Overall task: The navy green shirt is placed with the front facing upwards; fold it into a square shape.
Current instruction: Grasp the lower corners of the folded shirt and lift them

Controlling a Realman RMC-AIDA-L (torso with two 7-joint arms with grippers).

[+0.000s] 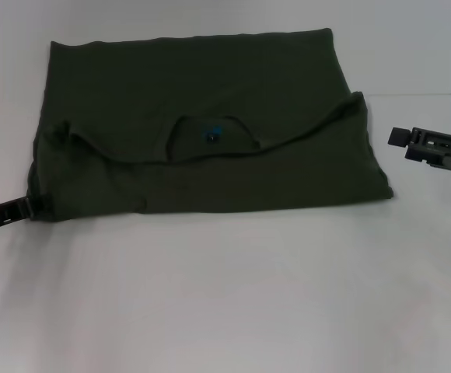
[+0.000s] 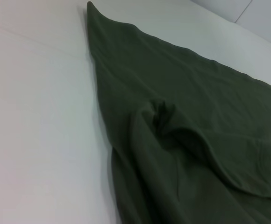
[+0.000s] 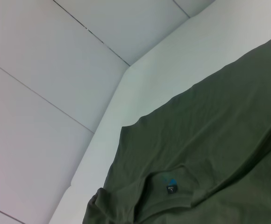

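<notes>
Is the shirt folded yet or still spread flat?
Folded once: the navy green shirt lies doubled, its near layer's edge passing just below the neck label.

Bare white table (image 1: 233, 295) lies open around the shirt (image 1: 210, 101) (folded flat).

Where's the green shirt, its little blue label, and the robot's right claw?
navy green shirt (image 1: 210, 93), head view: the far flat cloth panel.
neck label (image 1: 210, 134), head view: the blue tag inside the collar.
right gripper (image 1: 400, 138), head view: its tip, beside the shirt's right edge.
</notes>
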